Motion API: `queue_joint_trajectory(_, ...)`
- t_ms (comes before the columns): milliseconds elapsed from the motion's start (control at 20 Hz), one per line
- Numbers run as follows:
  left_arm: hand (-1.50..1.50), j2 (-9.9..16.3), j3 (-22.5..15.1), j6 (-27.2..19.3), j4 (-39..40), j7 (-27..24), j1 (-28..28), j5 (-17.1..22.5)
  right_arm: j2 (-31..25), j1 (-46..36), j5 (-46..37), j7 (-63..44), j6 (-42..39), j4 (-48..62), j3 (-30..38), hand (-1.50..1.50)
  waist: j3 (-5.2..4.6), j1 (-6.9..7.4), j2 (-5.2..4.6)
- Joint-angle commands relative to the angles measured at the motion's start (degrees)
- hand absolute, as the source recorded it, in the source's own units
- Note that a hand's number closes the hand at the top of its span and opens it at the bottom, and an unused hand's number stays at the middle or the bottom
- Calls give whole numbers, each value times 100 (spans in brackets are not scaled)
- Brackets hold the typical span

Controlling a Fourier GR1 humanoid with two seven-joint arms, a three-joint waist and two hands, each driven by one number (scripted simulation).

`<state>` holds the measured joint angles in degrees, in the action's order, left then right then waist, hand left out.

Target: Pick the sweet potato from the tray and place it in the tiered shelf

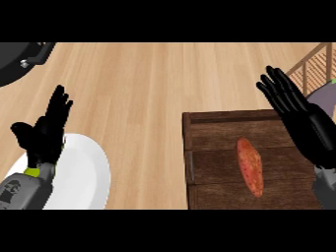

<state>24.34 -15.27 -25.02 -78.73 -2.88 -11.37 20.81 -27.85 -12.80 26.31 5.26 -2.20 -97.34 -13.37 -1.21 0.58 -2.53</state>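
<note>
The sweet potato (pixel 250 166) lies lengthwise on the dark wooden tray (pixel 214 147), near its middle, untouched. The right hand (pixel 301 118) hangs above the tray's right side, fingers straight and close together, pointing up and away; the sweet potato sits just left of and below its palm, apart from it. The left hand (pixel 45 130) shows at the lower left over a white plate (pixel 90 172), fingers straight, holding nothing. An eggplant (pixel 329 96) rests by the tiered shelf (pixel 317 61) at the upper right, and a dark pan (pixel 7 61) sits at the upper left

Left hand (pixel 45 129) open, upright; right hand (pixel 305 118) open, fingers straight.
</note>
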Motion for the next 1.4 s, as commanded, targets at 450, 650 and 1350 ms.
queue_joint_trajectory(450,0,31,-596,451,-129,-60,-174,-479,-1328,520,-1102,-976,1219,1518,875,150,17,-411,145)
queue_joint_trajectory(650,0,-100,-791,556,-192,31,-178,-535,71,830,-1392,-180,3063,1921,1147,-150,124,-141,239)
queue_joint_trajectory(1350,0,-377,-611,729,16,27,-297,-884,-1061,1352,-915,-971,978,219,1054,-150,108,-130,267)
